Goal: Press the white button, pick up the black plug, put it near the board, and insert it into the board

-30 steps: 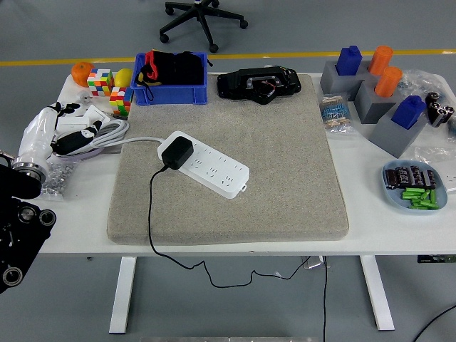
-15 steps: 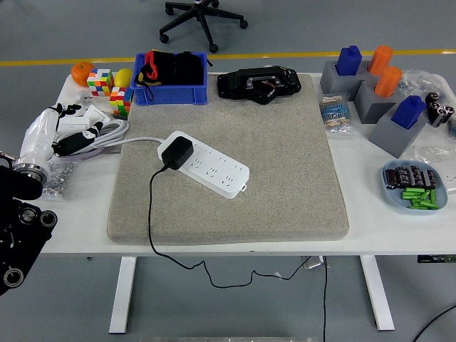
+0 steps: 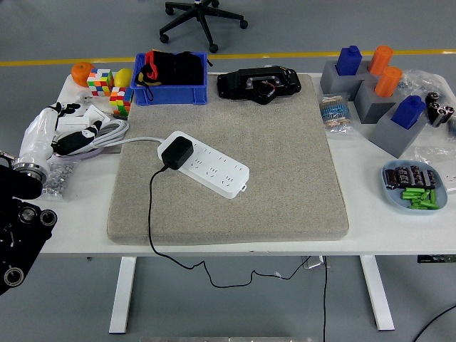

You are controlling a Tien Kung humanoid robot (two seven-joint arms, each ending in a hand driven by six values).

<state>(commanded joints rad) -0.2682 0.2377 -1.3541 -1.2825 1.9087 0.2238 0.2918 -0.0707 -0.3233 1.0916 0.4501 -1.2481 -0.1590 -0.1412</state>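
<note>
White-shelled and black-jointed, the robot's left hand (image 3: 60,132) is held at the table's left edge, its fingers (image 3: 87,135) loosely extended and gripping nothing, their tips held in the air above a coil of white cable (image 3: 107,132) and small white parts. The forearm runs back from the fingers toward the lower left corner, where the black arm (image 3: 18,228) enters, and a small pile of metal hardware (image 3: 55,178) sits beside the wrist. No right hand shows.

Well to the right of those fingertips, on a grey felt mat (image 3: 285,178), the white power board (image 3: 206,164) lies at a slant. The black plug (image 3: 175,152) is seated in the board's end nearest the fingers, its black cord (image 3: 151,214) trailing over the table's near edge. I cannot pick out the white button on the board.

Beyond the fingers, toward the far edge, stand two colour cubes (image 3: 100,80), an orange fruit (image 3: 83,72) and a blue bin (image 3: 171,89) holding black items. A black device (image 3: 258,84) rests past the board. Far to the right are grey blocks with blue and orange caps (image 3: 377,85) and a blue dish (image 3: 415,201) of green pieces.
</note>
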